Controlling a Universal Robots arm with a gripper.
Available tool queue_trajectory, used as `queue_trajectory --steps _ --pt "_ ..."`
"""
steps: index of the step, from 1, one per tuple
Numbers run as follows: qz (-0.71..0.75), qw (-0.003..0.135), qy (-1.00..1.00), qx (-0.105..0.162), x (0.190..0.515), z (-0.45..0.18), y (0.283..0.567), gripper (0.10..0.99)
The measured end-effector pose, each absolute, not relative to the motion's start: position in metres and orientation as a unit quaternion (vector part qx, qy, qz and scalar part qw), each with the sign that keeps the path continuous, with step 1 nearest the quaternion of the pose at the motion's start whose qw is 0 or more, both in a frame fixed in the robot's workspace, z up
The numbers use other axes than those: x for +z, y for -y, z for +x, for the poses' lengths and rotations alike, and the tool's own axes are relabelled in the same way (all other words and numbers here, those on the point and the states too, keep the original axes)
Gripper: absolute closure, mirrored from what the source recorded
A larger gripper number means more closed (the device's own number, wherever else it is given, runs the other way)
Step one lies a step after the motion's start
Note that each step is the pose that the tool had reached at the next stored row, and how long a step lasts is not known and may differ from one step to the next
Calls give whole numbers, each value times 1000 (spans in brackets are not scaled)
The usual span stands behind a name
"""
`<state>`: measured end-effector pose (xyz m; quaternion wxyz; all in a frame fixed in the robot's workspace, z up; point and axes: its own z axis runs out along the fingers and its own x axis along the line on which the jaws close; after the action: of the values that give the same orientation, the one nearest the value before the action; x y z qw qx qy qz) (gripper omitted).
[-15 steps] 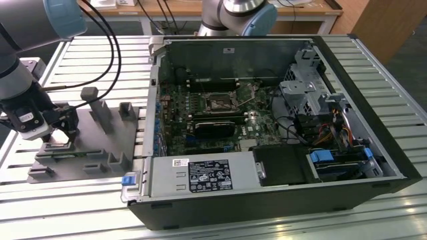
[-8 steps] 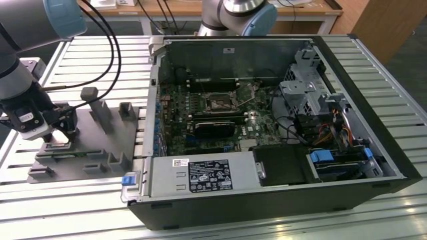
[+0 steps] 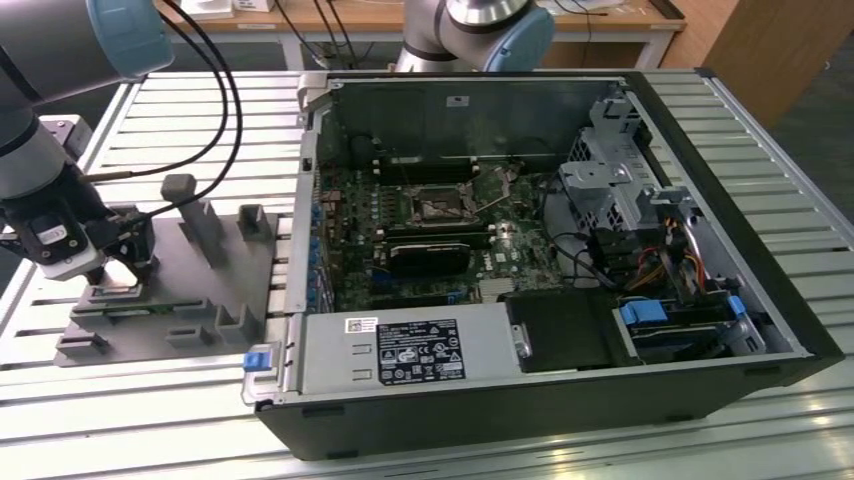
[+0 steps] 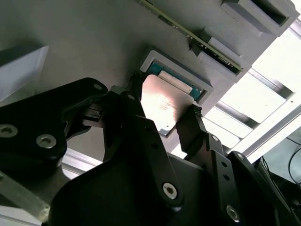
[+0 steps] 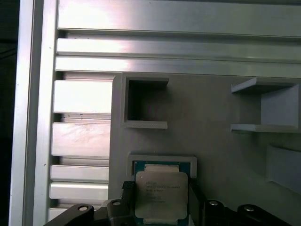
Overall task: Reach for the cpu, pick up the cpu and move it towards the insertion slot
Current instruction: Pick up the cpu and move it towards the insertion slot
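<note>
Surroundings as I see them from my console, exterior view. A slatted aluminium table (image 3: 747, 140) spans the scene, and its ribs catch bright light. Behind it stands a wooden desk (image 3: 360, 18) on white legs (image 3: 658, 45). A wooden cabinet (image 3: 787, 50) stands at the exterior view's right, beside dark floor (image 3: 830, 125).

Small silvery square cpu (image 5: 161, 195), face up over a pale-rimmed recess (image 5: 162, 158). Insertion slot (image 3: 437, 205), silvery frame, dark centre, mid-frame in the exterior view.
</note>
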<state>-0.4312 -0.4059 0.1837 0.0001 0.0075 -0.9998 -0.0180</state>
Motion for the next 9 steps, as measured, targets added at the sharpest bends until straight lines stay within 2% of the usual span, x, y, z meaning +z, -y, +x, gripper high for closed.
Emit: queue_trajectory --steps 9 --pt "8 0 1000 -18 189 -431 406 545"
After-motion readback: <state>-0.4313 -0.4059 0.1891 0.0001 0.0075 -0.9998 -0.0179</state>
